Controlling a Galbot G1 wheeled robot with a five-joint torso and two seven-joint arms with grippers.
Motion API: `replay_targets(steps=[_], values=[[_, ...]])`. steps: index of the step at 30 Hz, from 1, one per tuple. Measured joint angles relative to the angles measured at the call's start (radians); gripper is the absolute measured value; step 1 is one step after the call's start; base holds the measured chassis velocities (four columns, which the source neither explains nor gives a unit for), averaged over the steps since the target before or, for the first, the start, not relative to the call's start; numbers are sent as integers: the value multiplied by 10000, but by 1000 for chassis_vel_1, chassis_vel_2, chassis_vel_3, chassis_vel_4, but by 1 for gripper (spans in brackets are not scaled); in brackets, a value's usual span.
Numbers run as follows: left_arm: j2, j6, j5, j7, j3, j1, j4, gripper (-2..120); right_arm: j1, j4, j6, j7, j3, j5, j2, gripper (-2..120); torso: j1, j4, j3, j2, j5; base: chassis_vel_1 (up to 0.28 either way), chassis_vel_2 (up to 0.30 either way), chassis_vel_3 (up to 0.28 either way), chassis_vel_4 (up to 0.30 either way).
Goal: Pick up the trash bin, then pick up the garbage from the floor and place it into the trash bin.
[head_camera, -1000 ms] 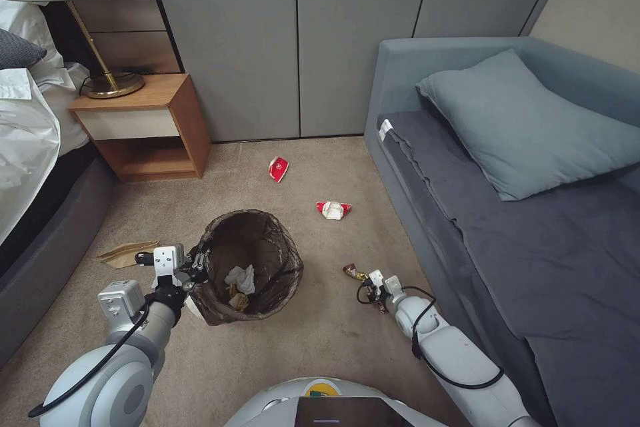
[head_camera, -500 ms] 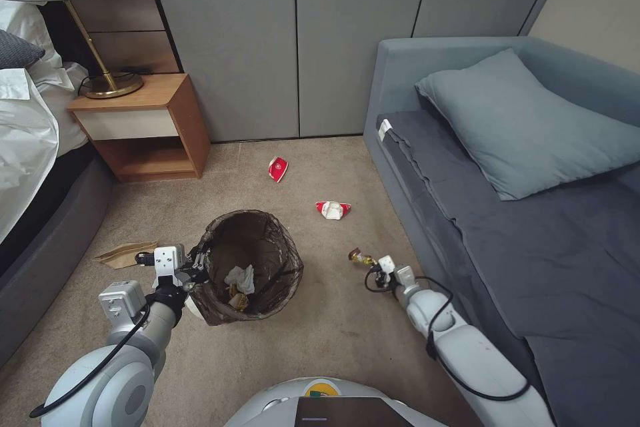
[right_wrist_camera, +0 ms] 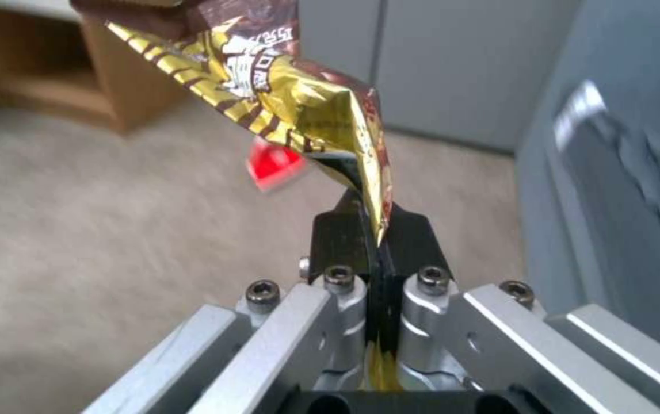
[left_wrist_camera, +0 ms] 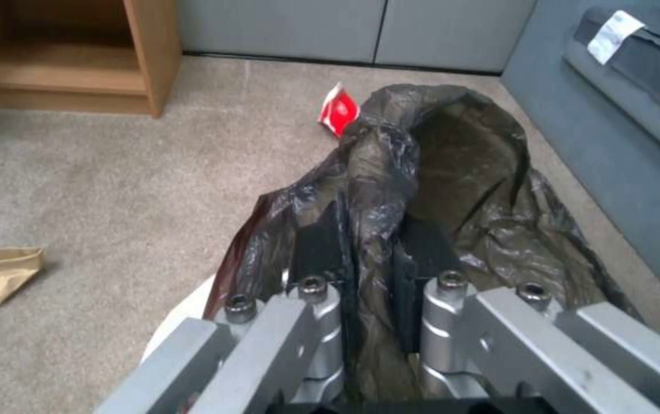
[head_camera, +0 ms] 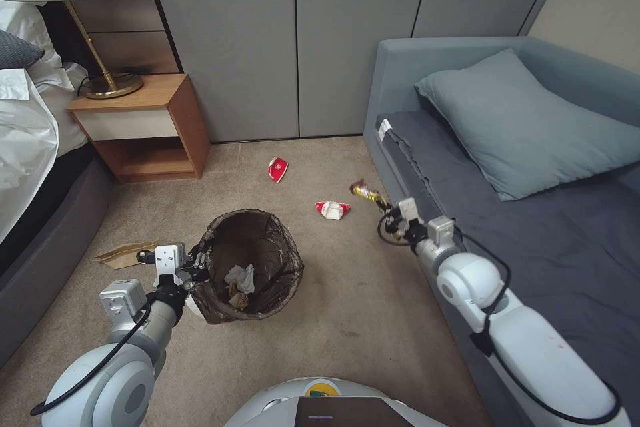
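The trash bin [head_camera: 252,266], a white pail lined with a dark brown bag, hangs just above the tan floor [head_camera: 333,300] at centre left, holding white tissue and wrappers. My left gripper [head_camera: 193,267] is shut on its near-left rim, with the bag [left_wrist_camera: 437,172] pinched between the fingers [left_wrist_camera: 322,241]. My right gripper [head_camera: 385,208] is raised beside the sofa and shut on a gold-and-brown wrapper [right_wrist_camera: 283,98], which also sticks up from the fingers in the head view [head_camera: 365,191]. Loose garbage lies on the carpet: two crushed red-and-white cups [head_camera: 278,168] [head_camera: 333,209] and a flat brown paper bag [head_camera: 125,253].
A grey sofa [head_camera: 520,214] with a pillow runs along the right. A wooden nightstand [head_camera: 143,127] with a lamp stands at back left beside a bed [head_camera: 33,167]. Grey cabinet doors [head_camera: 293,40] close the back. Open carpet lies between bin and sofa.
My right gripper has lifted the wrapper off the carpet and carried it up beside the sofa. The left gripper and the bin have held still.
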Motion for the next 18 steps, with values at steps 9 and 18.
replay_targets(steps=[9, 18], values=[[20, 50, 52, -48, 44, 94, 0, 8, 856, 2237, -711, 38, -496, 2493, -361, 0, 0, -1, 0, 0, 0, 0, 0, 0, 0], [-59, 55, 209, -54, 237, 153, 0, 8, 2538, 2303, -891, -311, -2739, 3062, -402, 0, 0, 0, 0, 0, 0, 0, 0, 0, 0]])
